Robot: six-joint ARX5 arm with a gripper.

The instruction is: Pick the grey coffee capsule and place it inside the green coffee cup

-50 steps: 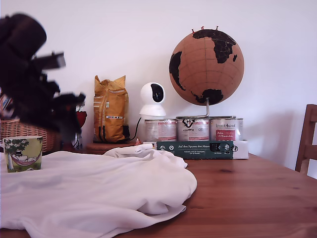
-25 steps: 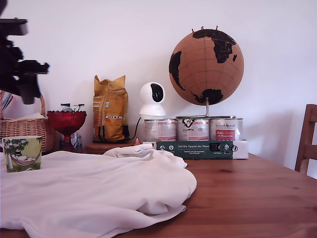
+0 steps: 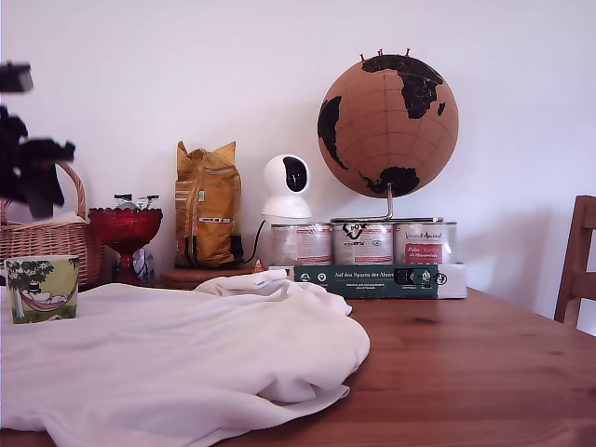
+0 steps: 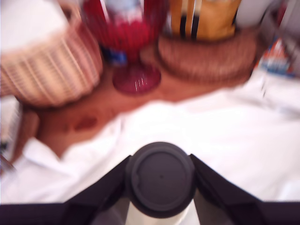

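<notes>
The wooden desk (image 3: 484, 363) carries a rumpled white cloth (image 3: 177, 358) across most of its near side. The green cup (image 3: 42, 289) stands at the exterior view's left edge, on or just behind the cloth. The tool (image 4: 160, 180) hangs high at that edge, blurred and partly cut off. In the wrist view it is clenched on the dark grey capsule (image 4: 160, 177). Picking looks done; lowering it into the cup remains. The cup's inside is hidden.
</notes>
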